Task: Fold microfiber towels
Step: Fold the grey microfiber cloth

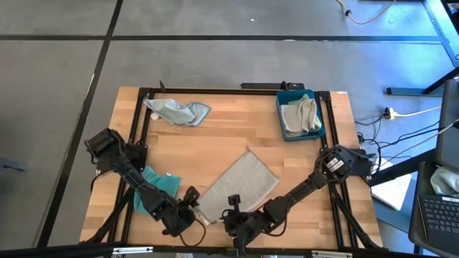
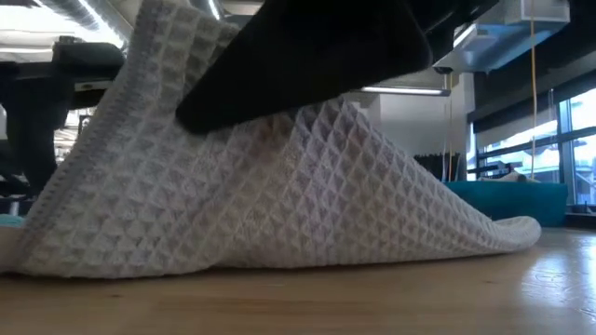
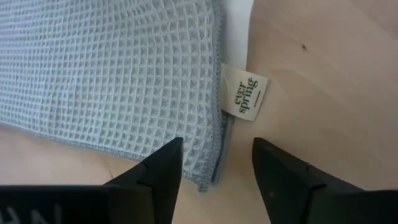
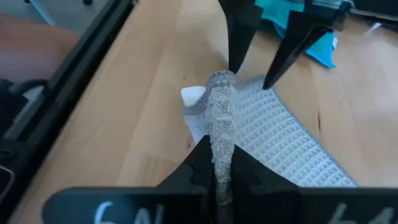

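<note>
A light grey waffle-weave towel [image 1: 242, 183] lies slantwise on the table's near middle, its white tag [image 3: 244, 93] at the near left corner. My left gripper [image 3: 217, 168] stands open over that corner, pointing steeply down, one finger over the cloth and one over bare wood. Whether it touches the cloth does not show. My right gripper [image 4: 217, 155] is shut on the towel's near edge, beside the left gripper [image 4: 258, 68]. A teal towel [image 1: 154, 188] lies under my left arm. A pale blue towel [image 1: 177, 112] lies crumpled at the far left. My right gripper pinches a bunched ridge of the grey towel's near edge [image 4: 219, 124] between its two fingers, slanting down from the table's near right. The ridge is raised like a tent [image 2: 279, 158]. The rest of the towel [image 2: 447, 233] lies on the table.
A blue plastic tray [image 1: 281, 115] at the far right holds pale folded towels. A black frame runs along the table's edges [image 1: 136, 129]. Bare wood shows between the grey towel and the tray.
</note>
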Robot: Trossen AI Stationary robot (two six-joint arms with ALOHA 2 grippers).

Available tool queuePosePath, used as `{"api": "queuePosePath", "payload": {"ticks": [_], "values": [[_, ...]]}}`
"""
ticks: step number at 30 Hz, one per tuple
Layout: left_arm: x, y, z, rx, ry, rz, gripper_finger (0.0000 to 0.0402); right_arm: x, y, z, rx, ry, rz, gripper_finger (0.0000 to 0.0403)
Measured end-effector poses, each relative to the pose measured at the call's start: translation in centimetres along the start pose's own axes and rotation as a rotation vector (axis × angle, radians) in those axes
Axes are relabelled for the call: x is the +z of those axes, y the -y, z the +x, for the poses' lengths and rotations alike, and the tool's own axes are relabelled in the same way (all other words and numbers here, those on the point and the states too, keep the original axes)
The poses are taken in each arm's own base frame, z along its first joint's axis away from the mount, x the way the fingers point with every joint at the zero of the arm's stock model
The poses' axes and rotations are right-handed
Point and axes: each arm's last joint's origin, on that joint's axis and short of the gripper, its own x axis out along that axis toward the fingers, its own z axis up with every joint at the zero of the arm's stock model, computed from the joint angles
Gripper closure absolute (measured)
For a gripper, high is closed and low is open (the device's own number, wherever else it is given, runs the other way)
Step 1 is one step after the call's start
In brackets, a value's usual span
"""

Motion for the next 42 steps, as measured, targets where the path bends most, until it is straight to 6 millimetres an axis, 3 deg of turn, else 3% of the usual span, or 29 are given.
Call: {"api": "queuePosePath", "payload": {"ticks": [4,11,18,28,37,42], "values": [[-0.8,-0.1,0.7,0.003,0.015,-0.023,0.0216,0.0,0.0,0.0,-0.010,0.003,-0.003,0.0396],[-0.3,-0.4,0.9,0.056,0.070,-0.032,0.0220,0.1,0.5,0.0,-0.162,0.024,-0.002,0.0384],[0.1,-1.1,1.4,0.052,0.103,-0.075,0.0219,0.5,0.6,-0.1,-0.218,0.067,-0.002,0.0396],[0.1,-1.1,1.4,0.010,0.106,-0.078,0.0222,0.8,0.5,-1.2,-0.496,0.113,0.008,0.0396],[0.2,-1.4,1.5,0.028,0.109,-0.098,0.0222,1.1,0.3,-1.5,-0.505,0.131,0.018,0.0385],[0.4,-1.6,1.5,0.083,0.133,-0.193,0.0222,1.0,0.4,-1.5,-0.514,0.122,0.011,0.0397]]}}
